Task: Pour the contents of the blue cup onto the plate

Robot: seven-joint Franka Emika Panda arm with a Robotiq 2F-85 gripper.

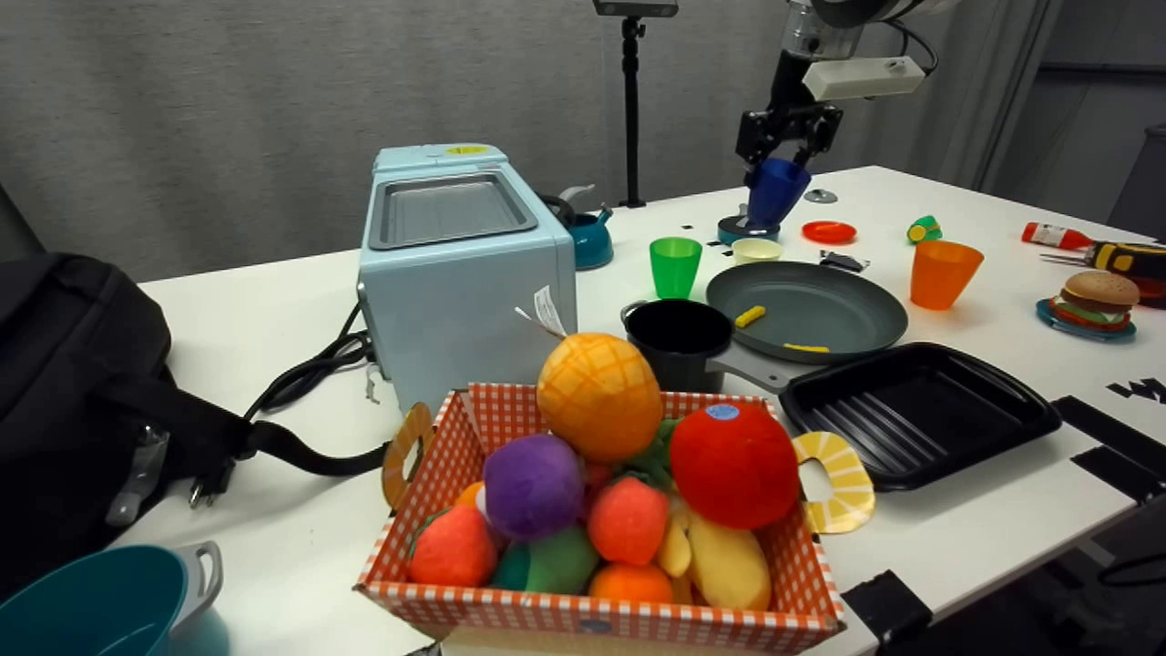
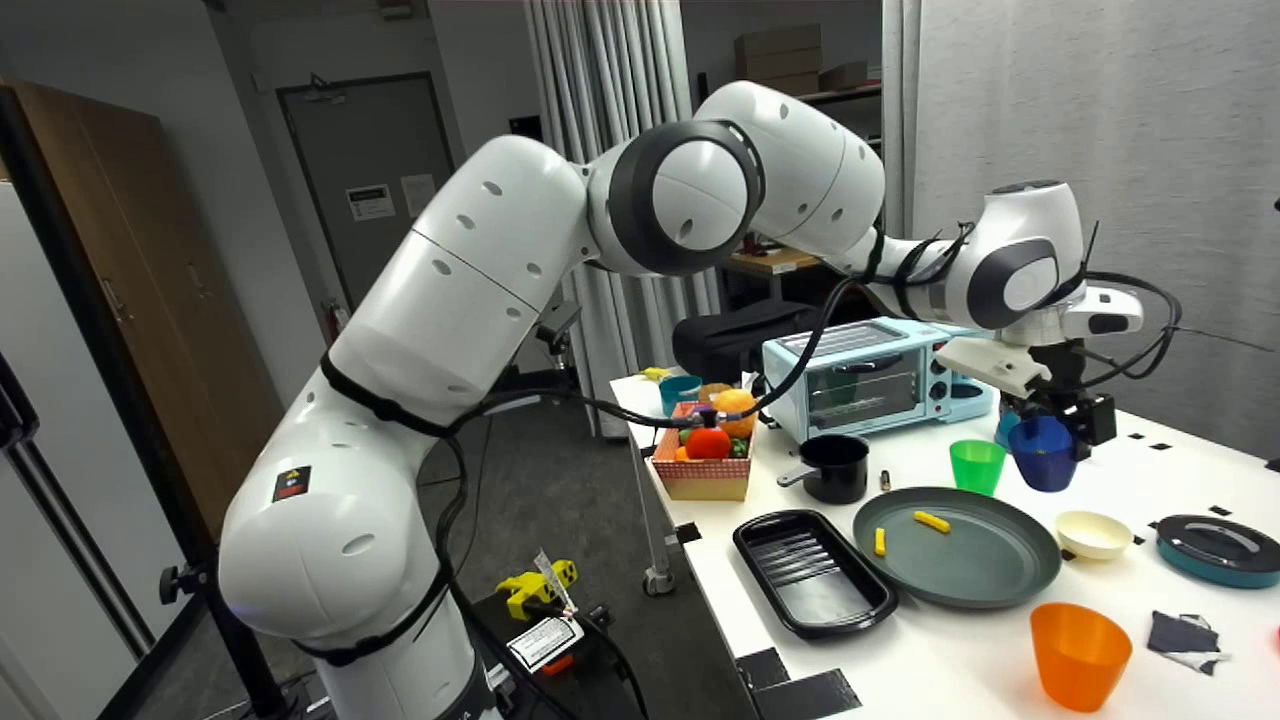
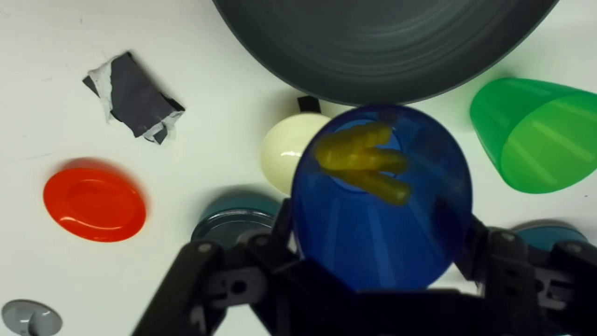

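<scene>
White and arched, my arm (image 2: 700, 195) reached over the surface (image 2: 1130, 480); I held the blue cup (image 1: 779, 195) aloft in a downturned, part-spread hand (image 1: 777, 168).

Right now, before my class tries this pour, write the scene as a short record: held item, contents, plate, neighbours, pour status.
Held item: blue cup, gripped by the pincer above the table
Contents: at least three yellow pieces, seen in the wrist view
Plate: round, dark grey-green plate with two yellow pieces on it
Neighbours: green cup, cream bowl, orange cup, black tray
Pour status: not complete; the cup holds pieces
</scene>
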